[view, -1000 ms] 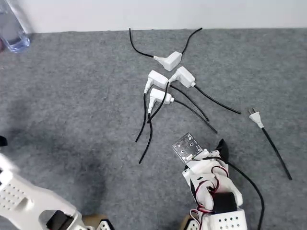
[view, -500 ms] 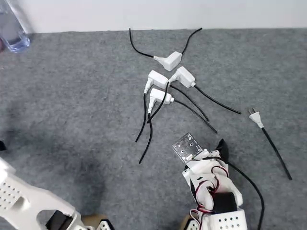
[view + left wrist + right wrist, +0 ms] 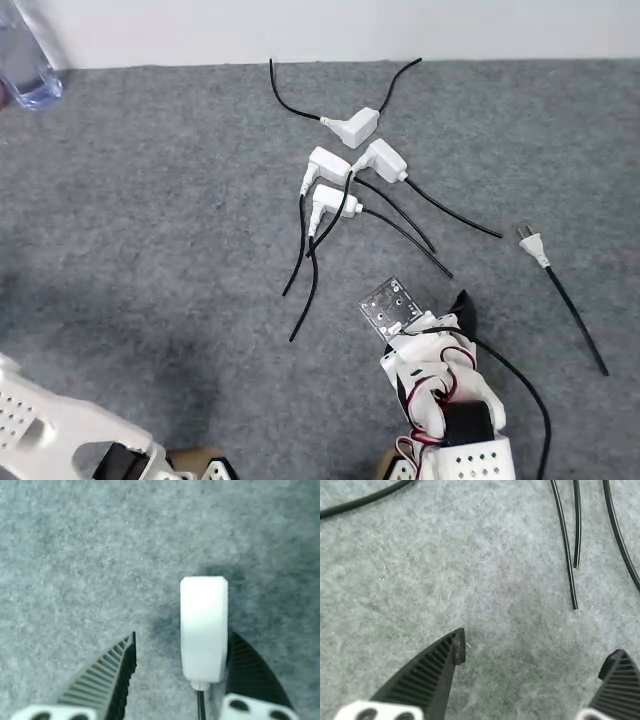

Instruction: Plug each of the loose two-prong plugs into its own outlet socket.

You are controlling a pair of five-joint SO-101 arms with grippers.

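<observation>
Left wrist view: we see our left gripper [image 3: 181,639] spread wide, a white outlet socket [image 3: 204,625] between its jaws, touching one. Our right gripper [image 3: 538,644] gapes over the carpet [image 3: 420,555], where some black cords lie.

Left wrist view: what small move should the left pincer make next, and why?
Probably close the left pincer on the white block. The pincer is open, and the block, with its black cord, lies on the grey carpet between the fingers, close against one finger and apart from the other. Closing looks enough to grip it.
</observation>
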